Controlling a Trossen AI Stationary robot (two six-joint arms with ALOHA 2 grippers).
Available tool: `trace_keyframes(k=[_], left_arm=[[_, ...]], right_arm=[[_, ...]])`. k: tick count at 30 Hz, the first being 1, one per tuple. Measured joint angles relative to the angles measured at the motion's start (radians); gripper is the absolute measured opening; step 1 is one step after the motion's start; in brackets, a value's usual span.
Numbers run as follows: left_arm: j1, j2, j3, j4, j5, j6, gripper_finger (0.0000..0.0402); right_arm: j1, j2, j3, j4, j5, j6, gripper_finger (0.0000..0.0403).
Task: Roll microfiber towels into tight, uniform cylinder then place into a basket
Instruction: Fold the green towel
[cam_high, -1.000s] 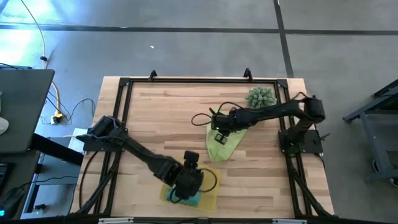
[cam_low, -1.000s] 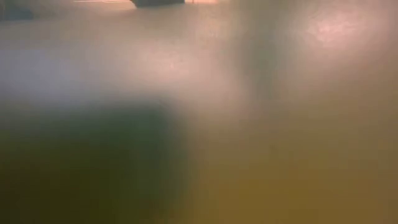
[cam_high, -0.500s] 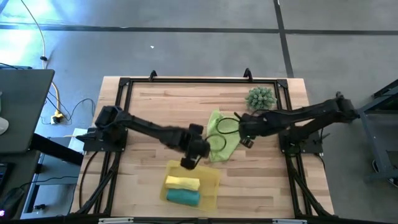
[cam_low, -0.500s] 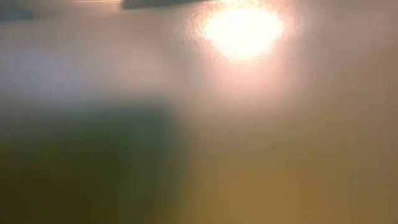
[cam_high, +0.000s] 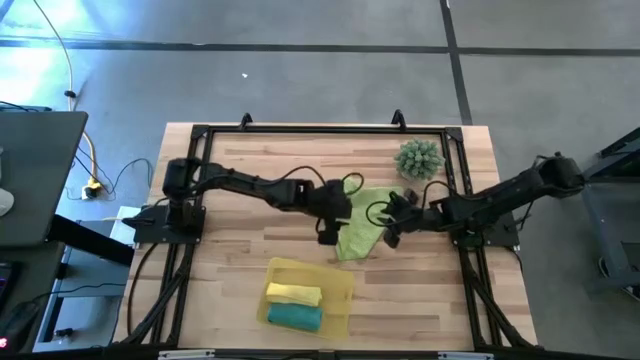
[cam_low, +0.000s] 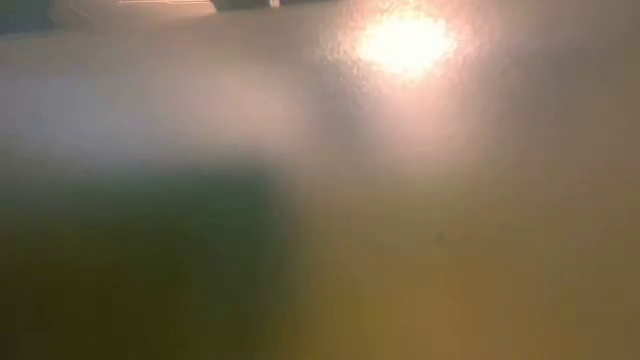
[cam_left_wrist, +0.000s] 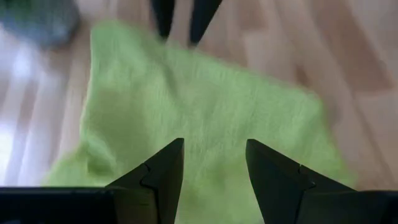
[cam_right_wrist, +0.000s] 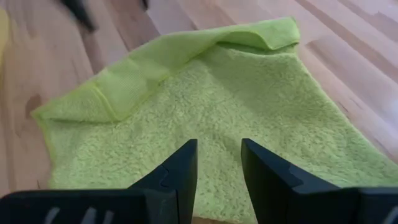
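A grey concrete floor surrounds a pale wooden tabletop (cam_high: 260, 215) framed by black rails. Near its centre lies the lime-green microfiber towel (cam_high: 358, 228), spread mostly flat with one edge folded over and not yet rolled. The left end effector (cam_high: 330, 232) hovers at one side of this cloth and the right end effector (cam_high: 385, 222) at the opposite side; in each wrist view the two dark fingers (cam_left_wrist: 163, 177) stand apart with only green pile between them — both released, grasping nothing. The shallow translucent yellow rectangular basket (cam_high: 340, 295) sits at the near edge of the tabletop, well apart from the green cloth, and already holds a rolled bright yellow microfiber towel (cam_high: 293, 294) beside a rolled teal microfiber towel (cam_high: 295, 316). A spiky green ball-shaped plant (cam_high: 419, 158) stands near the far right corner, close to the right arm. The low view is blocked by glare and shows nothing usable.

Judged risks: the folded-over edge may be trapped inside the roll, giving an uneven cylinder; a pinch taken through one layer only may let the cloth slip and unroll; two end effectors closing on one small cloth may collide — or the right arm may brush the plant.
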Motion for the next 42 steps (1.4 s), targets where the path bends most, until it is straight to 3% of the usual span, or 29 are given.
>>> trace_keyframes(k=[10,14,28,37,42], left_arm=[[0.086,0.112,-0.047,0.147,0.082,-0.049,0.0161],[0.096,0.144,-0.049,0.112,0.049,-0.042,0.0161],[0.197,0.125,-0.042,-0.258,0.054,0.016,0.0161],[0.269,0.087,-0.051,-0.338,0.078,0.072,0.0161],[0.29,0.009,-0.132,-0.349,0.106,0.076,0.0161]], right_arm=[[-0.002,-0.001,-0.025,0.063,-0.041,-0.016,0.0117],[-0.002,0.004,-0.025,0.059,-0.041,-0.021,0.0117],[-0.002,0.006,-0.025,0.051,-0.041,-0.023,0.0117],[-0.002,0.006,-0.025,0.052,-0.041,-0.023,0.0117],[-0.002,0.006,-0.025,0.052,-0.041,-0.023,0.0117]])
